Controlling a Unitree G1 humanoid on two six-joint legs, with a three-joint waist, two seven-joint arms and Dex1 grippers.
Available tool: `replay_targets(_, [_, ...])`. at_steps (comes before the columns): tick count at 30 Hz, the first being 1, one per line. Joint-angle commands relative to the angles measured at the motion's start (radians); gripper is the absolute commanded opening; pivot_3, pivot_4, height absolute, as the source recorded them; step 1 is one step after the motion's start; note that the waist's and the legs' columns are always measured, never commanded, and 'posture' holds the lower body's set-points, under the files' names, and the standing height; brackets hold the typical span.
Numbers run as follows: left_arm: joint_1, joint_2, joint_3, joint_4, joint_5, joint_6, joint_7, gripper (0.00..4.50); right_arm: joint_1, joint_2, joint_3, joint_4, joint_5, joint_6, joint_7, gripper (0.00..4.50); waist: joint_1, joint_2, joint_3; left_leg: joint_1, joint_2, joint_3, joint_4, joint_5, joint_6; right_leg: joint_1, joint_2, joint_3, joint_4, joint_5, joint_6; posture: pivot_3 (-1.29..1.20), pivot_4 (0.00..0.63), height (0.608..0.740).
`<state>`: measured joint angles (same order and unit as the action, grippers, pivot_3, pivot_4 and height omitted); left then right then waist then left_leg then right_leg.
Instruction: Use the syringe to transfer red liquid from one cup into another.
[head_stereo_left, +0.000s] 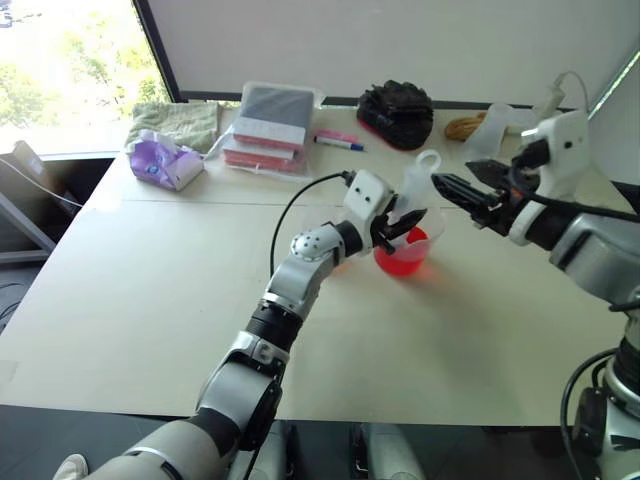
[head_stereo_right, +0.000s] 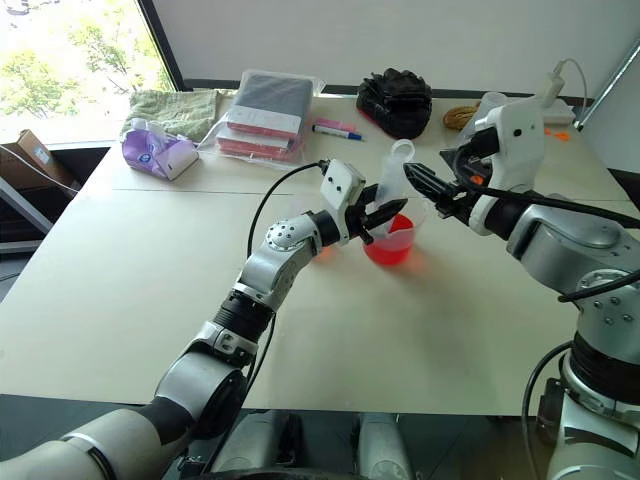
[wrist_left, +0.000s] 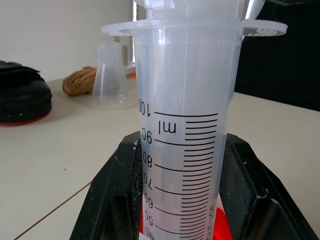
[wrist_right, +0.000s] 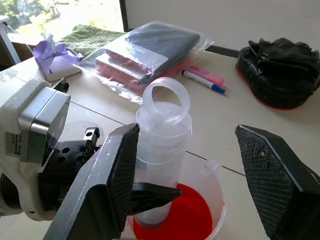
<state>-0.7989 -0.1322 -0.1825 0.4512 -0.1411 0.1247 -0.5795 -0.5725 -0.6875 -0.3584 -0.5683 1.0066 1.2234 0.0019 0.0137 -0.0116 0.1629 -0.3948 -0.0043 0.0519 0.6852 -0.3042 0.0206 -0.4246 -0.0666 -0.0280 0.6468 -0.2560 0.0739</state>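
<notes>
On the pale tabletop (head_stereo_left: 150, 300) we note, far left, a purple tissue pack (head_stereo_left: 163, 163), then a clear bag of flat packets (head_stereo_left: 270, 128) and a blue-capped marker pen (head_stereo_left: 338, 143). Mid-table, our left gripper (head_stereo_left: 398, 228) is clenched on the clear plastic syringe with ring-topped plunger (head_stereo_left: 416, 188), held upright, its lower end inside the spouted clear plastic beaker (head_stereo_left: 402, 252) of red liquid (wrist_right: 172, 220). To the right, our right gripper (head_stereo_left: 455, 187) hangs released, fingers spread, near the plunger top.
</notes>
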Motion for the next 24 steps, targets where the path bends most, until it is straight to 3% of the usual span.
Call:
replay_targets(1, [-0.005,-0.006,-0.006,-0.041,0.004,-0.013,0.004,1.55,-0.041,0.027,0.005,-0.015,-0.018,0.004,-0.069,3.14,-0.001,0.0,0.0,0.0,0.0,0.0,0.0,0.0,0.0,0.0,0.0,0.0,0.0,0.0,0.0,0.0,0.15,0.74])
replay_targets(20, [0.029,-0.004,-0.031,-0.061,0.01,-0.015,0.003,1.55,-0.149,0.155,0.079,0.087,-0.171,0.004,-0.166,3.14,-0.002,0.001,0.0,0.0,0.0,0.0,0.0,0.0,0.0,0.0,0.001,0.0,0.0,0.0,0.0,0.0,0.15,0.74])
replay_targets(23, [0.03,-0.004,-0.033,-0.062,0.008,-0.014,0.003,1.55,-0.169,0.174,0.093,0.1,-0.193,0.014,-0.164,2.33,-0.002,0.001,0.0,0.0,0.0,0.0,0.0,0.0,0.0,0.0,0.001,0.0,0.0,0.0,0.0,0.0,0.15,0.74])
replay_targets(24, [0.03,-0.004,-0.033,-0.062,0.008,-0.013,0.004,1.55,-0.174,0.178,0.095,0.101,-0.197,0.016,-0.163,1.88,-0.002,0.001,0.0,0.0,0.0,0.0,0.0,0.0,0.0,0.0,0.001,0.0,0.0,0.0,0.0,0.0,0.15,0.74])
